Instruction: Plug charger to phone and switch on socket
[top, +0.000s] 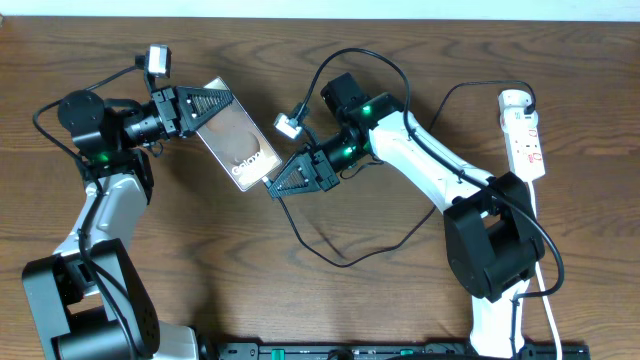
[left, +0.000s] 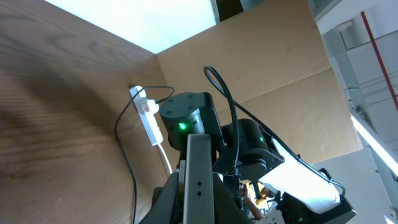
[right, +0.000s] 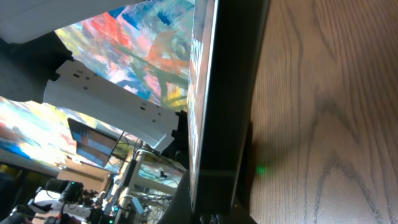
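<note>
The phone is held off the table, tilted, with its brownish back up. My left gripper is shut on its upper end; in the left wrist view the phone's grey edge sits between my fingers. My right gripper is shut at the phone's lower end, where the charger's black cable comes out of the jaws. The connector tip is hidden. The right wrist view shows the phone's dark edge running away from my fingers. The white socket lies at the far right and also shows in the left wrist view.
The black cable loops across the table in front of the right arm and rises toward the socket's far end. The socket's white cord runs down the right side past the right arm's base. A cardboard wall stands to the right of the table.
</note>
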